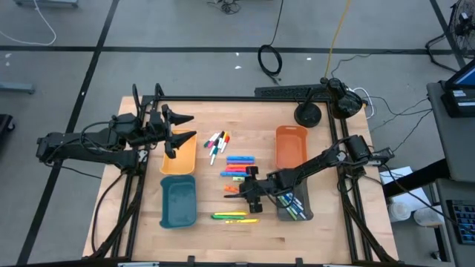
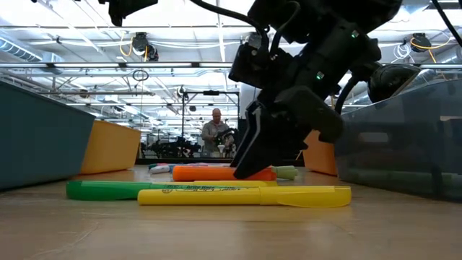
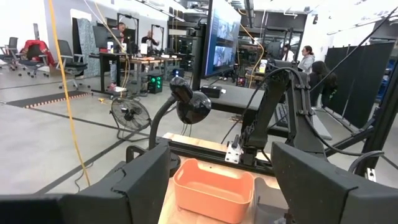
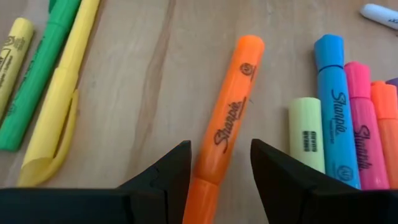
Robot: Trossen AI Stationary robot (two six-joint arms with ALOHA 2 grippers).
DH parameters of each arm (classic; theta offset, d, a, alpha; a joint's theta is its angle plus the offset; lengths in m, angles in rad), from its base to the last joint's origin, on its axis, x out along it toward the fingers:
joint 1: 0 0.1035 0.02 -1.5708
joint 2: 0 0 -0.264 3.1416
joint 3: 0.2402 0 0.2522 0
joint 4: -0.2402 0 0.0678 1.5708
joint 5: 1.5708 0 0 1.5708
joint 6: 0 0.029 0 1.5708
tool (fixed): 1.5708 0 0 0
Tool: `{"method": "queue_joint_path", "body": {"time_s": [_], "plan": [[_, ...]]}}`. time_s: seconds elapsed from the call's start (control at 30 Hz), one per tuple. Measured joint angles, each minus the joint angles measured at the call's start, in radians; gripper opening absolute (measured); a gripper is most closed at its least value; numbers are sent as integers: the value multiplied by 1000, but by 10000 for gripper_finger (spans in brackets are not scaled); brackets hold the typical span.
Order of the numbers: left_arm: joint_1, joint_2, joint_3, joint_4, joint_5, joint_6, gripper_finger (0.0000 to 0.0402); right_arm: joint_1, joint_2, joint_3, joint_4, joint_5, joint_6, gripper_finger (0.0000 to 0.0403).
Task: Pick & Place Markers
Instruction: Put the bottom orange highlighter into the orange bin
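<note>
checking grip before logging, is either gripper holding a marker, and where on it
Right gripper straddles the orange highlighter near its rear end; contact cannot be told. Left gripper holds nothing.

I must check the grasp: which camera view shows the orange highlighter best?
The right wrist view: the orange highlighter lies between the right gripper fingers. The low view shows it side-on, partly hidden; the high view, tiny; the left wrist view, not at all.

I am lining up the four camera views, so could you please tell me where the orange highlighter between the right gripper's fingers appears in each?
High view: orange highlighter at centre, by the right gripper.
Low view: lying mid-picture, behind the yellow highlighter.
Left wrist view: not in it.
Right wrist view: centre, running between the fingers.
Shared landmark: the yellow highlighter.
</note>
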Motion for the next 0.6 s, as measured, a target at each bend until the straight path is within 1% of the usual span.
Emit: {"method": "queue_joint_path", "body": {"time_s": [0.43, 0.5, 0.6], "plan": [[0, 0, 0, 0, 0, 0, 282, -15, -1, -30, 2, 1, 27, 153], [0, 0, 0, 0, 0, 0, 282, -15, -1, -30, 1, 1, 26, 145], [0, 0, 0, 0, 0, 0, 282, -15, -1, -30, -6, 1, 26, 122]]}}
